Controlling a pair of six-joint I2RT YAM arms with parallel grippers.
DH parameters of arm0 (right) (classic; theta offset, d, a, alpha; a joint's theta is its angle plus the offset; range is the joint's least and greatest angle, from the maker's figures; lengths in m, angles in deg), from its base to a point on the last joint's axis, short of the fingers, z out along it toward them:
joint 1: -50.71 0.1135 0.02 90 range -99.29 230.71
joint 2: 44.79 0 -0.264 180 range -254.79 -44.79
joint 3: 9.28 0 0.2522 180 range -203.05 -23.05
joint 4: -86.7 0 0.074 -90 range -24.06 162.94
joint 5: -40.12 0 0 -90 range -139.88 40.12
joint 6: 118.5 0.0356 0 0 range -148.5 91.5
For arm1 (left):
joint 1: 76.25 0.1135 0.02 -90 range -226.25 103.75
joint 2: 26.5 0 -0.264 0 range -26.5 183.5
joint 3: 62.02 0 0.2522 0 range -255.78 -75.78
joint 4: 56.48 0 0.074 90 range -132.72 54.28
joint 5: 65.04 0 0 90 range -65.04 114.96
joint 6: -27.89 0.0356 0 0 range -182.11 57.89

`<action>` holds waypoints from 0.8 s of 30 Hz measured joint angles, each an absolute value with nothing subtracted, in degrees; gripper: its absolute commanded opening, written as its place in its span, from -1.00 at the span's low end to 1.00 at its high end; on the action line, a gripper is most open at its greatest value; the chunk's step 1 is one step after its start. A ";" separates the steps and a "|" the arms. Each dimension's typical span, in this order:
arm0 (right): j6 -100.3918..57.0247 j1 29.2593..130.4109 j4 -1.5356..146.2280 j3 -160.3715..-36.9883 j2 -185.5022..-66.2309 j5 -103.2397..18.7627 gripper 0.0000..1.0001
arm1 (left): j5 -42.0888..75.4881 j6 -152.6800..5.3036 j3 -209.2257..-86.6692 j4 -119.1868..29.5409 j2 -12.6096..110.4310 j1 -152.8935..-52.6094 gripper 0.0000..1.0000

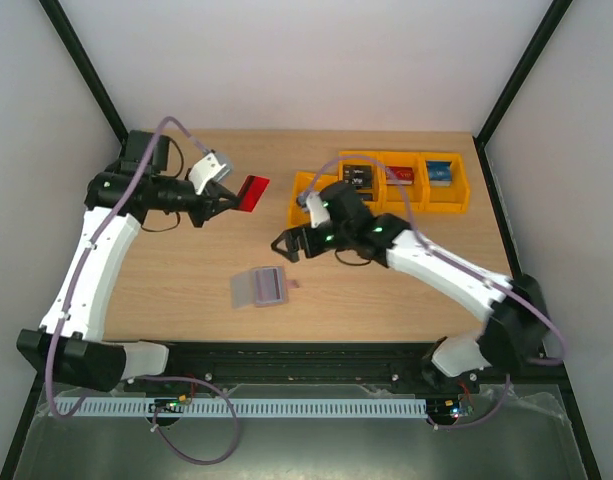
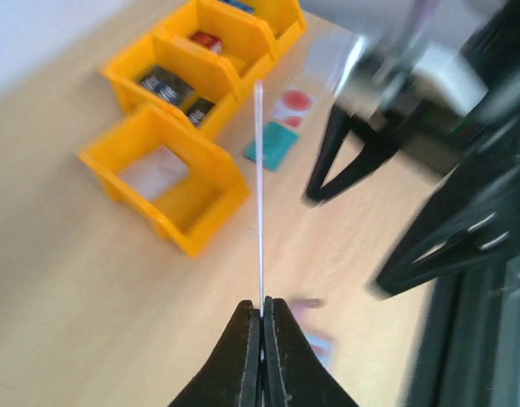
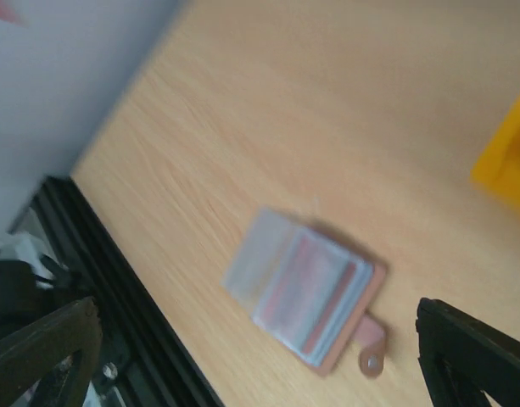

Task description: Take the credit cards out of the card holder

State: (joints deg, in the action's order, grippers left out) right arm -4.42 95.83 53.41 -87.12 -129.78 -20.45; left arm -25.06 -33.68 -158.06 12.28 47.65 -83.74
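Top external view showed the desk (image 1: 186,315) with a row of orange bins (image 1: 386,185) toward its 1 o'clock corner. At 10 o'clock the left gripper (image 1: 231,196) had its fingers pressed together on the red credit card (image 1: 254,192), held in the air clear of the desk with its free end toward 3 o'clock. The left wrist view caught that card edge-on, a thin line running from the fingertips toward 12 o'clock.

The right gripper (image 1: 289,245) hung near the centre, fingers spread wide with nothing between them. Just toward 7 o'clock of it the card holder (image 1: 271,288) lay flat on the desk. Its long axis ran 9 to 3 o'clock, with the small snap tab (image 1: 294,284) at the 3 o'clock end. A clear plastic sleeve of the holder lay folded out at the 9 o'clock end.

By my reading the job was roughly half done. The red card was out and the pale piece was only the holder's own sleeve. Whether anything more sat inside the holder could not be told.
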 measured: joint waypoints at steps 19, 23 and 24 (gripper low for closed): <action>-9.47 92.79 52.54 -105.65 -111.33 -14.18 0.52 | -0.84 45.09 -124.27 -36.41 12.88 -95.26 -0.95; -8.07 93.38 52.36 -103.56 -114.00 -10.09 0.37 | -11.03 52.10 -120.64 -41.77 10.52 -95.32 -0.95; -8.12 93.71 52.10 -103.16 -114.48 -8.67 0.31 | -13.10 53.13 -120.55 -41.48 10.06 -95.34 -0.95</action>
